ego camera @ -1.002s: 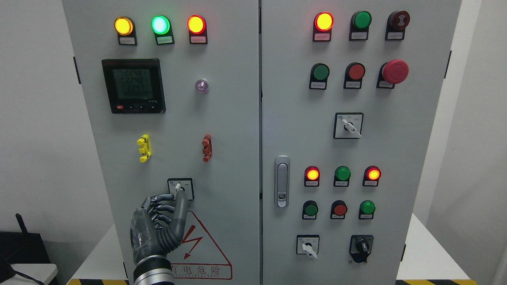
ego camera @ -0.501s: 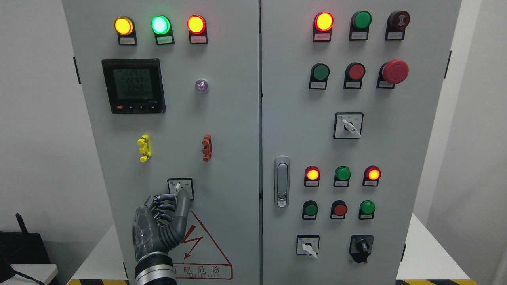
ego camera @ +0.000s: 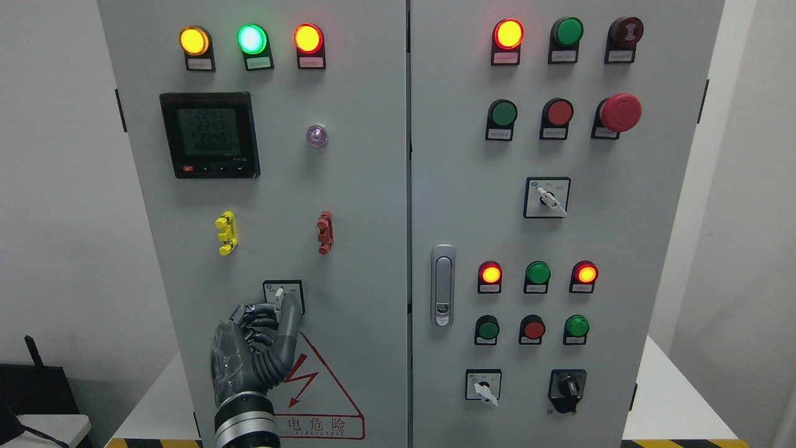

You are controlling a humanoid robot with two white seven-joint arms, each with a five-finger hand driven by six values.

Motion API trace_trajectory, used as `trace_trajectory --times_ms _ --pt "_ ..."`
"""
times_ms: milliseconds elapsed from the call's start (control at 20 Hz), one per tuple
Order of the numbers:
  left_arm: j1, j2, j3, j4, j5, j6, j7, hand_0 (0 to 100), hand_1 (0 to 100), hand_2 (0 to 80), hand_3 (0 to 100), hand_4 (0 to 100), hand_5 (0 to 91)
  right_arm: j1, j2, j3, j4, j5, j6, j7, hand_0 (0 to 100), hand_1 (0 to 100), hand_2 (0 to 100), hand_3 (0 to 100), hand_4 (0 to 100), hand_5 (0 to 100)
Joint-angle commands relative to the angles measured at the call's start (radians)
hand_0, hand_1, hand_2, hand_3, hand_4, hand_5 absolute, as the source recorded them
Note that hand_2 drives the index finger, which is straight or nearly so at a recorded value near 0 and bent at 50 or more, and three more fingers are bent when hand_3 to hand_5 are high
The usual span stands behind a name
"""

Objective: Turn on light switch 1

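Reaching up, the left hand (ego camera: pixel 252 351) has curled fingers and thumb touching the rotary switch (ego camera: pixel 283 296) low on the left cabinet door (ego camera: pixel 360 205); next, I think, it must twist the knob.

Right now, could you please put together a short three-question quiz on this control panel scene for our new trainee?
1. True or false: the left hand is at the selector switch on the left door.
2. Which colour is the lit middle lamp in the left door's top row? A red, B green, C yellow
3. Fill in: the emergency stop button is on the ____ door.

Key: 1 true; 2 B; 3 right.
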Motion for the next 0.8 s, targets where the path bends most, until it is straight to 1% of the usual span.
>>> trace_trajectory --times_ms 0,200,301,752 --pt "-0.003 -0.002 -0.004 -0.002 -0.003 0.001 0.006 29 40 44.8 67 80 81.7 0.000 0.000 0.000 0.000 -0.018 0.001 0.001 12 39 0 0 0 0" --pt "-0.003 -0.004 -0.004 -0.002 -0.005 0.009 0.006 30 39 44.5 67 80 81.4 0.000 0.000 0.000 0.000 -0.017 0.001 0.001 12 39 0 0 0 0" --pt "-0.003 -0.004 -0.002 -0.003 -0.003 0.029 0.006 30 39 44.3 67 80 81.4 0.000 0.000 0.000 0.000 -0.017 0.001 0.001 12 39 0 0 0 0" --pt "-0.007 -0.004 -0.004 -0.002 -0.005 0.032 0.005 32 39 44.1 66 80 81.4 0.000 0.000 0.000 0.000 -0.018 0.001 0.001 12 39 0 0 0 0"
